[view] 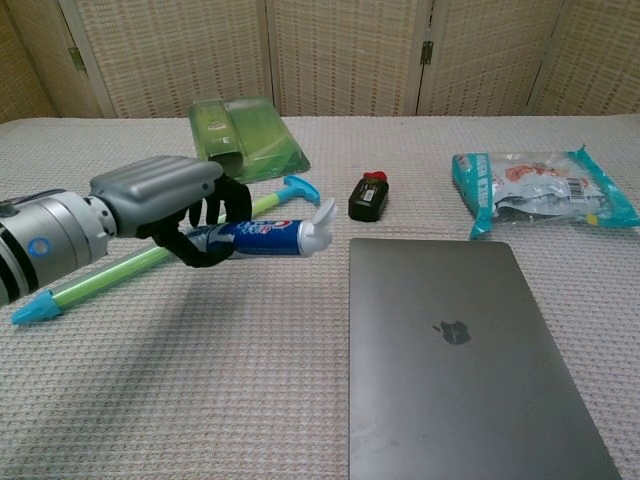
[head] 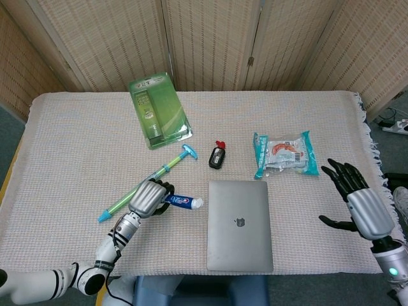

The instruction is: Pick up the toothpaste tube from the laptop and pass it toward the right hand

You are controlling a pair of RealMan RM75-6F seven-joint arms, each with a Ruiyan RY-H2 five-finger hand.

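We see the left hand [view: 165,200] wrapped around the blue end of the tube [view: 262,238], holding it clear of the surface [head: 76,159], with its shadow on the cloth below. The tube lies roughly level, white cap pointing toward the laptop [view: 460,360]. In the head view the same hand [head: 146,197] sits just left of the laptop [head: 240,224], the tube [head: 185,202] sticking out of it so the cap ends close to the laptop's upper left corner, apart from it.

The right hand [head: 357,201] shows only in the head view, at the right edge of the surface, fingers spread apart and holding nothing. It is well apart from the tube, with the laptop between them.

A green and blue syringe [head: 143,183] lies slantwise on the cloth, partly behind the left hand; in the chest view its blue tip [view: 30,310] points toward the left edge. Farther back rests a green pack [head: 158,109]. A small black thing with a red top [head: 217,155] lies just beyond the laptop, and a teal snack bag [head: 285,153] lies to its right.
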